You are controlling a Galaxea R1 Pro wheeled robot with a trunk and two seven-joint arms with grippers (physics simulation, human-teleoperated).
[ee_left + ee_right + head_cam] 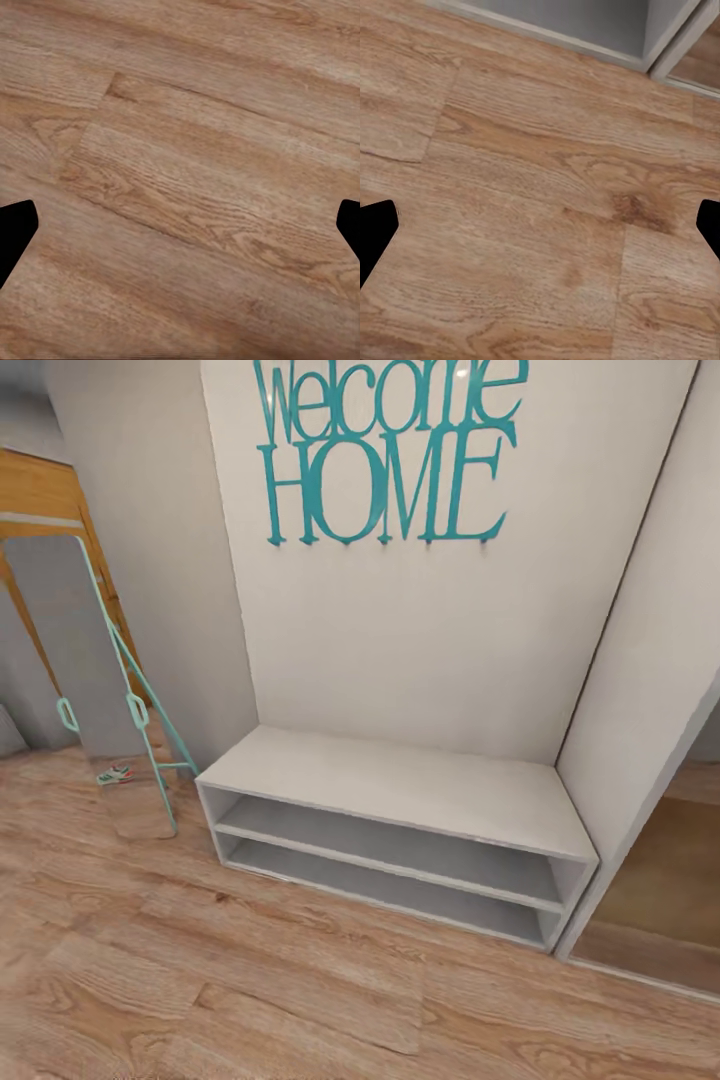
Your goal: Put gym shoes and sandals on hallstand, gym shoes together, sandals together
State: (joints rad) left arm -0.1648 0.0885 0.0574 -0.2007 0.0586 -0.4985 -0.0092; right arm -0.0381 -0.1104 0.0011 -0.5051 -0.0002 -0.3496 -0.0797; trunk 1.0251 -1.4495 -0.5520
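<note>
Where the wood-grain corridor floor [250, 980] meets the wall stands the pale, box-shaped hallstand [400, 785]; beside it, a mirror reflecting a gym shoe [114, 773]. Both grippers gape wide.

corridor floor [250, 980]: light brown wood-grain planks | hallstand [400, 785]: pale grey-white, greyer inside the shelves | wall sign [385, 455]: teal letters on off-white wall | mirror [95, 660]: mint-green frame | gym shoe [114, 774]: white with green and red-orange
</note>
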